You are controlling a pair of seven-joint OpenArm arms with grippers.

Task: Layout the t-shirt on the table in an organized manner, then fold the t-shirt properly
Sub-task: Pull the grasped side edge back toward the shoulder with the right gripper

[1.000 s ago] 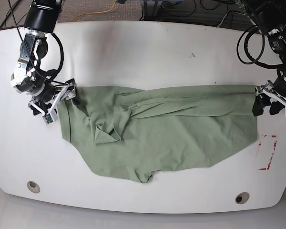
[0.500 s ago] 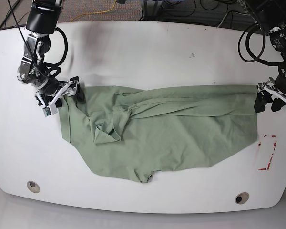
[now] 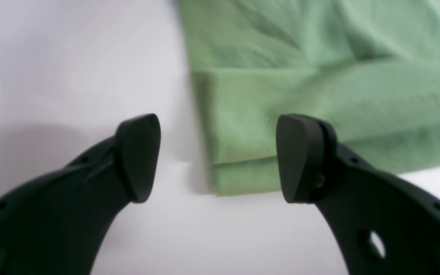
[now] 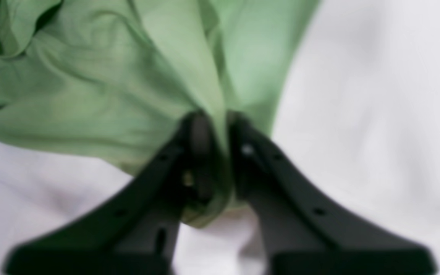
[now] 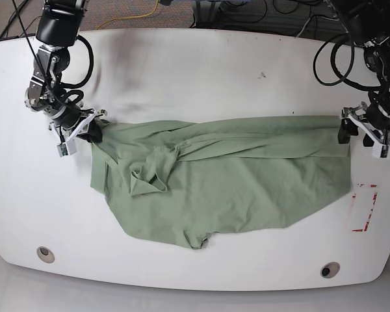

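The t-shirt [image 5: 227,182] lies spread on the white counter [image 5: 195,71], roughly at its centre. Its long axis runs across the counter from the base view's left to its right. The upper edge is stretched into a nearly straight line between the two arms, with a narrow folded band along it. The lower edge sags toward the near side of the counter and ends in a rounded lobe near the middle. A bunched fold sits in the left half of the fabric. No logo, label or writing can be read on the fabric in any view.

The right end effector [image 4: 214,130] is closed on the t-shirt: its fingers pinch a gathered ridge of fabric at the garment's left corner in the base view. The left end effector [image 3: 218,156] stands with its fingers wide apart, holding nothing; the hemmed corner of the t-shirt lies flat on the counter between and beyond them.

A red tape rectangle [image 5: 365,207] marks the counter just off the shirt's right edge. Two grey grommet holes [image 5: 45,254] sit along the near edge.
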